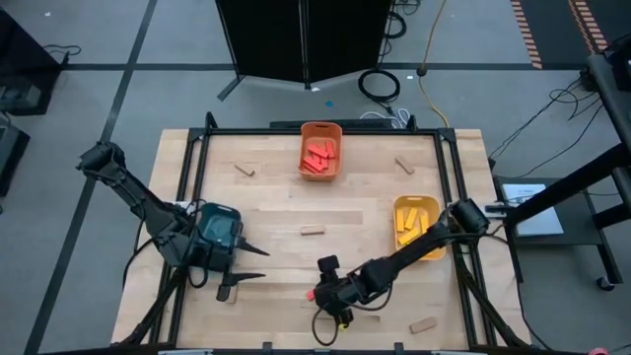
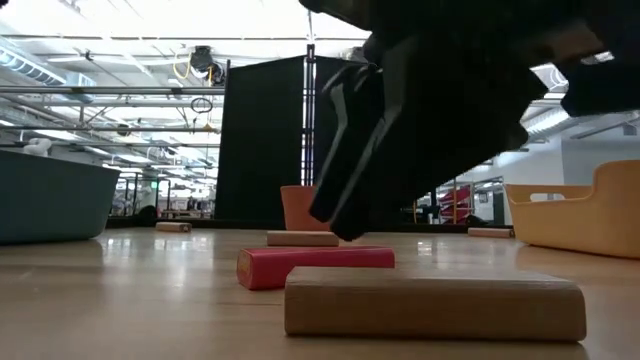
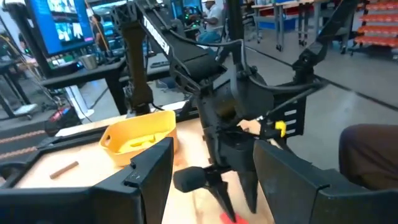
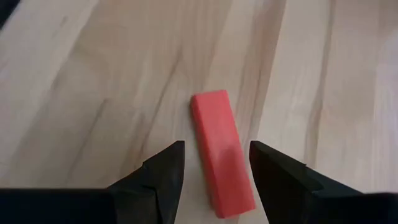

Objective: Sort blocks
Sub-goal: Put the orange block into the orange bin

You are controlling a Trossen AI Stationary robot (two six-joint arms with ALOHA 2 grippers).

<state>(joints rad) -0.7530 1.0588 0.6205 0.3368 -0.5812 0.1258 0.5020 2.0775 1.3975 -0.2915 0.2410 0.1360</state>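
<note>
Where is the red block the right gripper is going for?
The red block lies flat on the table near its front edge, between the open fingers of the right gripper, with a tan block just in front of it in the low view.

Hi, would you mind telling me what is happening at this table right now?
The robot is sorting blocks. The right pincer hangs open over a red block lying on the table, its fingers either side of it, not yet gripping. The left pincer waits open near the table's left side. Red blocks already lie in the orange bin and yellow ones in the yellow bin; tan blocks remain scattered.
</note>
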